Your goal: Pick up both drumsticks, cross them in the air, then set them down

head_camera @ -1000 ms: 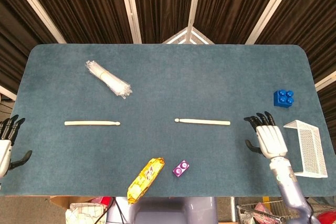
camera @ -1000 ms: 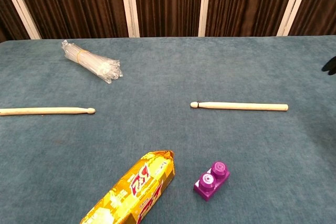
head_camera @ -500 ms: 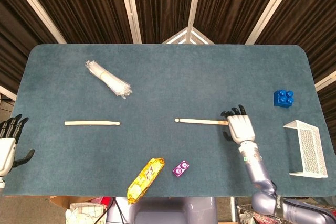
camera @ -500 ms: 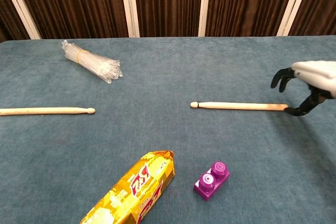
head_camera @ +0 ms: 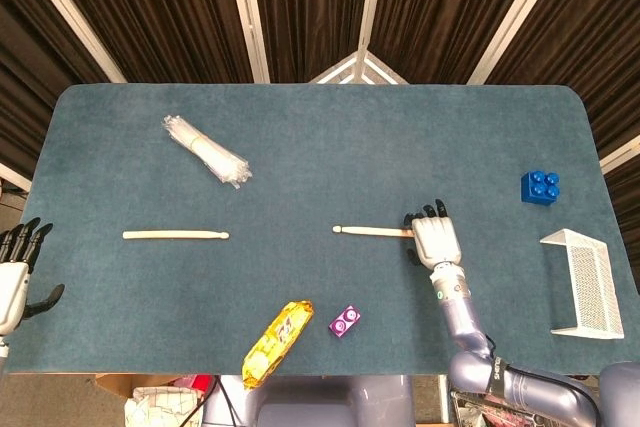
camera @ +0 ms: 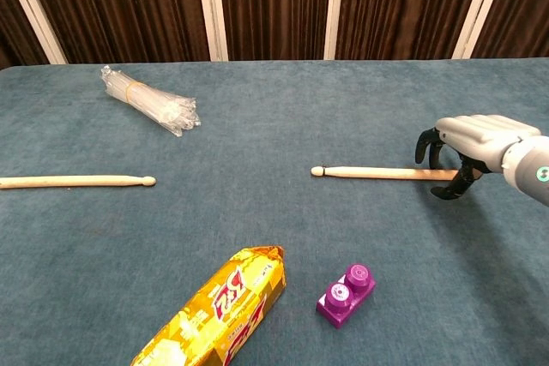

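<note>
Dark brown curtains hang behind the blue table

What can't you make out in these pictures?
- Right hand: it covers the butt of the right drumstick in both views; whether it grips is unclear.
- Left drumstick: its butt is cut off by the chest view's left edge.
- Left hand: partly cut by the head view's left edge, absent from the chest view.
- Snack pack: its lower end is cut off in the chest view; its print is too small in the head view.

Blue-carpeted table — two drumsticks lie flat on it, left drumstick and right drumstick, with a bundle of clear straws, yellow snack packet, purple brick, blue brick and white wire basket.
</note>
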Tool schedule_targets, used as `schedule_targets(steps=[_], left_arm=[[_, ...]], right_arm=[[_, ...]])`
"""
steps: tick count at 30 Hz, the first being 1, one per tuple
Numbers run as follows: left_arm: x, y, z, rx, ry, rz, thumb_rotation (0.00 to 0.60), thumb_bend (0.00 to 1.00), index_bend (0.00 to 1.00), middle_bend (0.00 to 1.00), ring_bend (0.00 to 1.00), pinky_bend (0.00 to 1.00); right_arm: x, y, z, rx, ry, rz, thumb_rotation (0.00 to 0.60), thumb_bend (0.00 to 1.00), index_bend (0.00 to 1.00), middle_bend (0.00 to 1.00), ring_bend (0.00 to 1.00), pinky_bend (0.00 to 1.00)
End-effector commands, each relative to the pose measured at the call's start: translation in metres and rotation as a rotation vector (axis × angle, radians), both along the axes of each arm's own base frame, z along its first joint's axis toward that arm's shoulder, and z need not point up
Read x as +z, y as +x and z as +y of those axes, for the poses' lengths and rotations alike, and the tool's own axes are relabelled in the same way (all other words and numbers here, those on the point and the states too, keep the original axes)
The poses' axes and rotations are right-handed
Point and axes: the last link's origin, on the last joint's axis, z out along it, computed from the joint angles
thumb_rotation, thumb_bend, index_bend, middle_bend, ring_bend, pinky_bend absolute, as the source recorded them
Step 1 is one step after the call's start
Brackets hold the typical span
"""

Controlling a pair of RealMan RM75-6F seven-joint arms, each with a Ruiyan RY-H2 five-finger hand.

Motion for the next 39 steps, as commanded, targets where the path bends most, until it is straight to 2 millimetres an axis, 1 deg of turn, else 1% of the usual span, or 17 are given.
schedule_targets(steps=[1, 7, 15, 23, 28, 39], left_arm=[[0.0, 0.0, 0.0, 0.001, 0.0, 0.001, 0.6, 0.39, 0.09, 0.0, 0.0, 0.0], [-0.001, -0.001, 0.001, 0.002, -0.004, 0.001, 0.6, 0.39, 0.09, 0.0, 0.0, 0.0], [-0.001, -0.001, 0.001, 0.003, -0.006, -0.004, 0.6, 0.39, 0.09, 0.0, 0.0, 0.0], [-0.001, -0.002, 0.001, 0.006, -0.01, -0.002, 0.6, 0.39, 0.09, 0.0, 0.0, 0.0], [-0.002, -0.002, 0.001, 0.007, -0.01, -0.001, 0.6, 0.39, 0.09, 0.0, 0.0, 0.0], [-0.003, -0.003, 0.002, 0.01, -0.016, -0.001, 0.6, 0.39, 0.09, 0.0, 0.0, 0.0]], right_arm=[[-0.001, 0.001, -0.003, -0.006, -0.009, 0.007, 0.6, 0.35, 0.38, 0.43, 0.2, 0.0], [-0.003, 0.001, -0.004, -0.006, -0.016, 0.017, 0.6, 0.35, 0.38, 0.46, 0.21, 0.0], [-0.01, 0.007, -0.003, 0.011, -0.014, 0.03, 0.6, 0.35, 0.41, 0.46, 0.22, 0.0], [-0.012, 0.012, -0.005, 0.025, -0.023, 0.033, 0.6, 0.35, 0.46, 0.5, 0.25, 0.0], [-0.014, 0.012, -0.005, 0.022, -0.019, 0.039, 0.6, 0.35, 0.46, 0.5, 0.25, 0.0], [-0.019, 0.011, -0.005, 0.023, -0.013, 0.054, 0.6, 0.36, 0.52, 0.53, 0.28, 0.0]])
